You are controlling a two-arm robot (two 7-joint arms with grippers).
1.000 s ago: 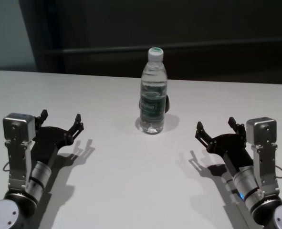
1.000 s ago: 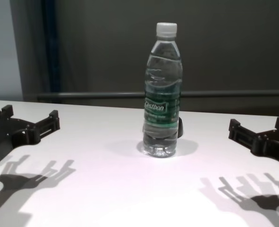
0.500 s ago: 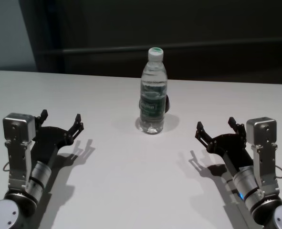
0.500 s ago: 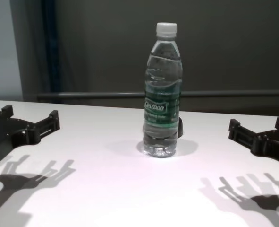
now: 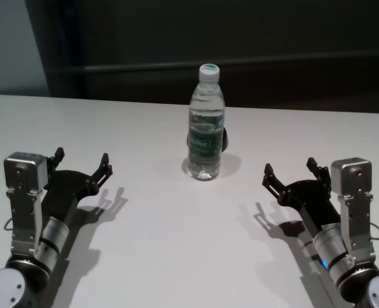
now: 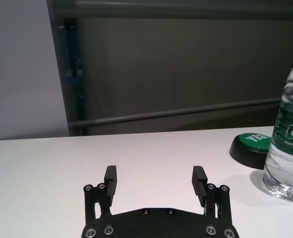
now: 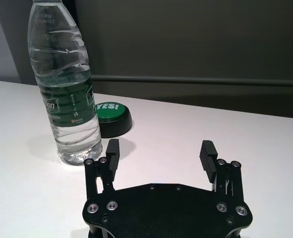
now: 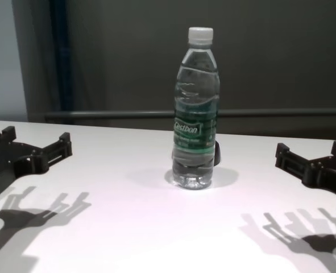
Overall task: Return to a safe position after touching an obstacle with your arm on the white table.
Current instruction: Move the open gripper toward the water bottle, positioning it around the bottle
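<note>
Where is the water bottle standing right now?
In the head view the bottle stands upright mid-table, ahead of and between the open left gripper and right gripper, touching neither, with a green button just behind it.

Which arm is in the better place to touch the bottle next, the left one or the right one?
Neither clearly. The left gripper and the right gripper both hover open, well apart from the upright bottle on the white table, about equally far on either side. In the head view, the right looks marginally nearer.
</note>
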